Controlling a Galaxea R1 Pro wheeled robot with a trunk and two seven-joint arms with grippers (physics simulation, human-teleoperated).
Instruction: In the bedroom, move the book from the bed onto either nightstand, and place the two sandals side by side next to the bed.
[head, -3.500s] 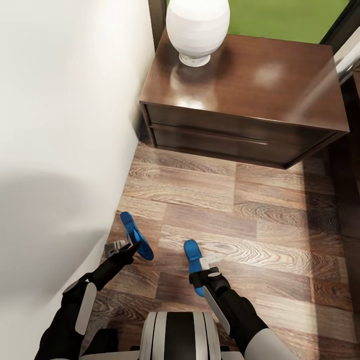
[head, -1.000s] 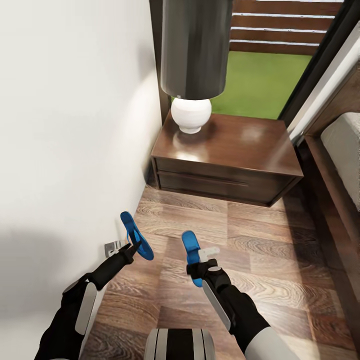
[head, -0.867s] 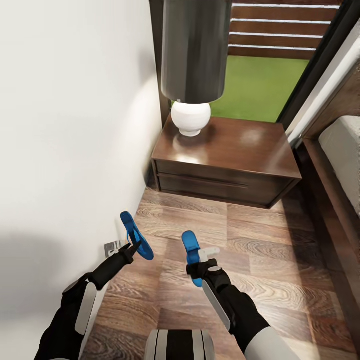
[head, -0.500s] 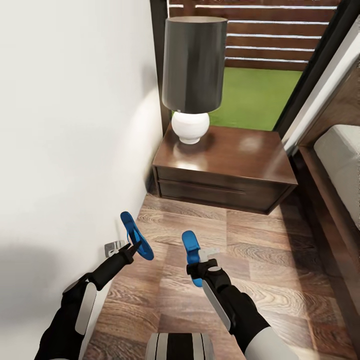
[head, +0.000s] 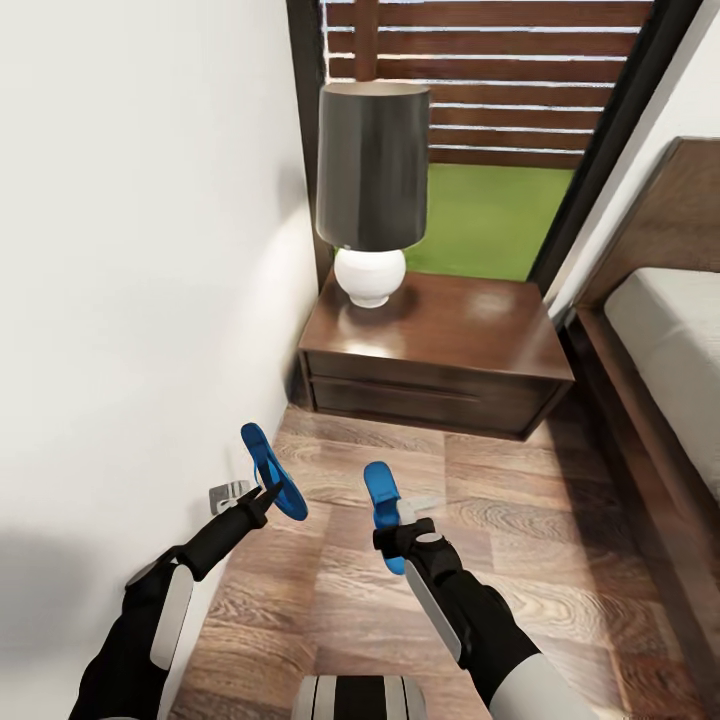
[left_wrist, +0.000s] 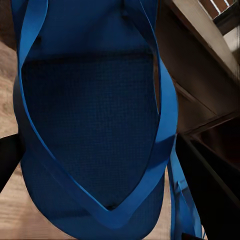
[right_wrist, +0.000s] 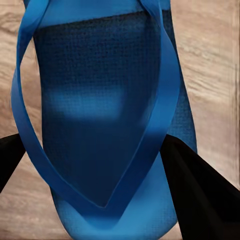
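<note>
A blue sandal in each gripper, above the plank floor

Left gripper (head: 262, 492) is clamped on one sandal (head: 271, 472), right gripper (head: 392, 530) on the other sandal (head: 381, 498) (both off the floor); nightstand (head: 440, 350) lies ahead of them, bed (head: 665, 350) off to the right gripper's right.

Wall (head: 120, 300) runs along my left. Nightstand (head: 435, 350) straight ahead, against the wall corner, window (head: 500, 110) behind it. Lamp (head: 372, 190) sits on nightstand's left-rear part. Bed (head: 665, 350) to the right, just beside nightstand, headboard at far end. Floor (head: 520, 540) strip betw. wall and bed. My left claw (head: 250, 492) near wall w/ left sandal (head: 270, 470) in it; right claw (head: 405, 520) beside it w/ right sandal (head: 383, 500), both above floor, in front of nightstand.
</note>
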